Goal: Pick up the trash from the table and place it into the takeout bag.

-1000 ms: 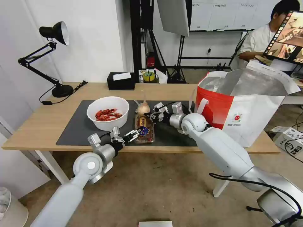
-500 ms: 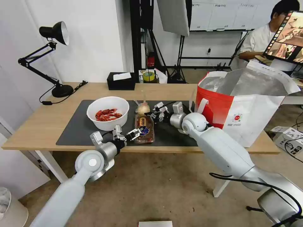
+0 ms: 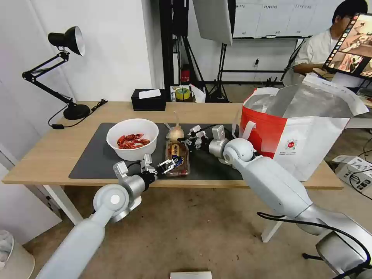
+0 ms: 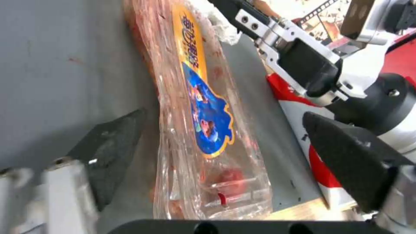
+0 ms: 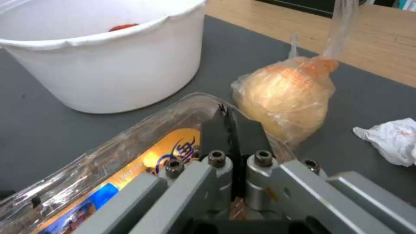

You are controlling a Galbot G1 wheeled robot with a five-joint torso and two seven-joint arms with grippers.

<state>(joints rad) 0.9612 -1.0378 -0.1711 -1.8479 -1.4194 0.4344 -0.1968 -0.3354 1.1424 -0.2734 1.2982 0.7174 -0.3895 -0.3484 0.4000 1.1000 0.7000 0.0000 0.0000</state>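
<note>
1. Change noted: over the last second the left gripper (image 3: 162, 166) has advanced rightward along the near edge of the dark grey mat (image 3: 93, 155). It now sits at the near end of the clear hinged plastic tray (image 3: 177, 158), its jaws apart, one on each side of that end in the left wrist view.
2. The right gripper (image 3: 189, 141) has not moved. Its jaws are pressed together at the tray's far rim; the right wrist view shows the black fingertips (image 5: 229, 130) meeting on the clear plastic edge, so I judge it clamped on the tray.
3. Meaning for the task: the tray lies flat on the mat, unlifted. With one end pinched and the other bracketed, a two-handed lift appears to be in preparation; no trash has gone in yet, as far as can be seen.
4. Other trash on the table (image 3: 46, 155): white bowl of crayfish shells (image 3: 132, 138) left of the tray; small knotted plastic bag (image 3: 175, 133) just beyond the tray's far end; crumpled tissue (image 5: 392, 140) near that bag.
5. The takeout bag (image 3: 298, 128) stands open at the right end of the table.
6. Obstructions: the knotted bag sits close to the right gripper and could be knocked. The black tissue box (image 3: 148, 99), tape roll (image 3: 182, 93) and desk lamp (image 3: 66, 69) stand well clear.
</note>
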